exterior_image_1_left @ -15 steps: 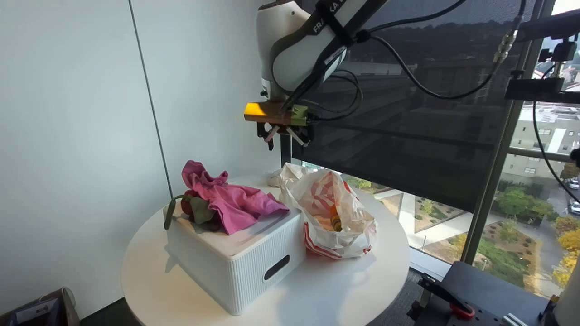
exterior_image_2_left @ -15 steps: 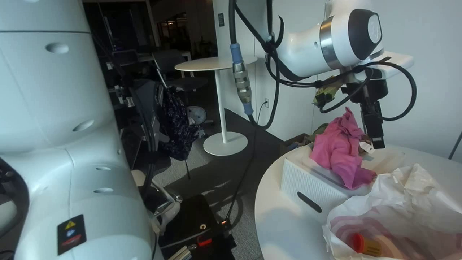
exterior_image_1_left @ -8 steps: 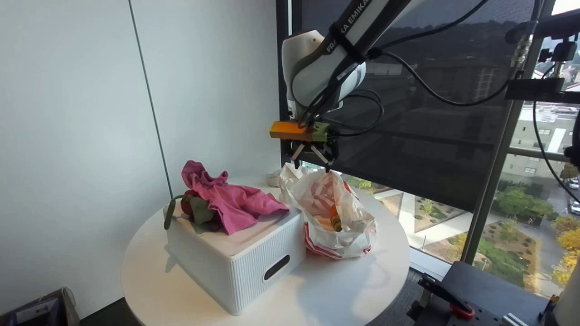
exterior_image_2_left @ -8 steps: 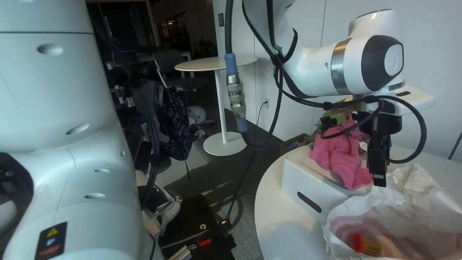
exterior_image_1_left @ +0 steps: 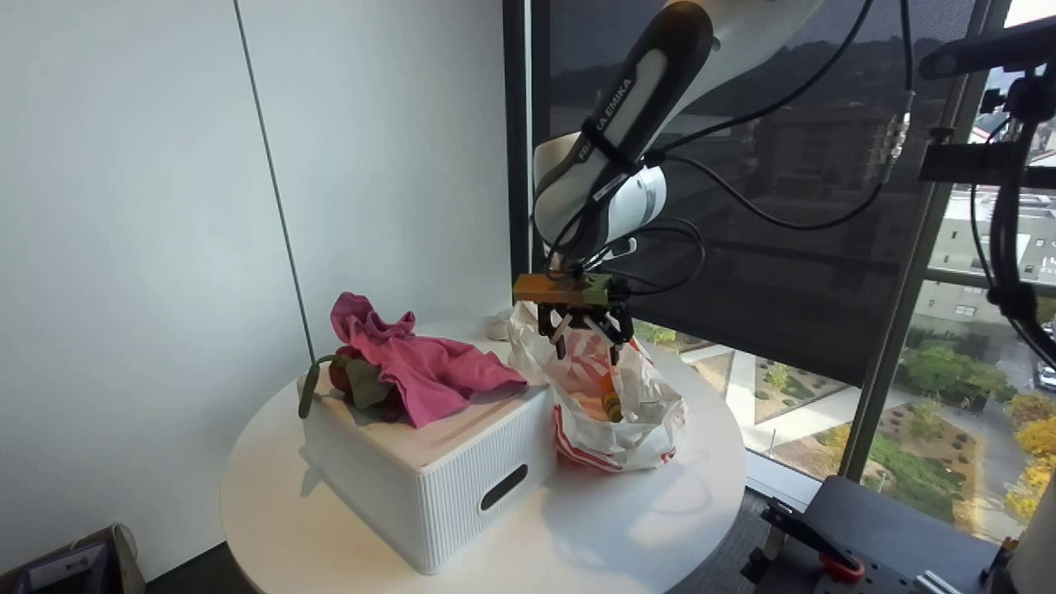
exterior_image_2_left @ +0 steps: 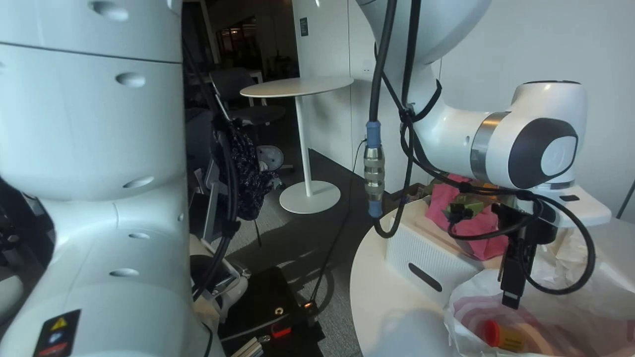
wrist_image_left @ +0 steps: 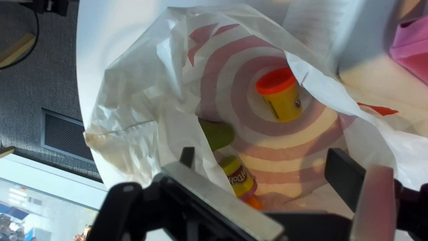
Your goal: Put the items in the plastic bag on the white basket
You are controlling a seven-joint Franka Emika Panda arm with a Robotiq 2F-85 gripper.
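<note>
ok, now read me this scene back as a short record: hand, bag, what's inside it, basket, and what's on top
hand: open, holding nothing, over the plastic bag
plastic bag: mouth open, beside the white basket
inside the bag: red-lidded tub, second tub, green piece, something orange, identity unclear
white basket: on the round table
on top of it: pink cloth, leafy green thing
</note>
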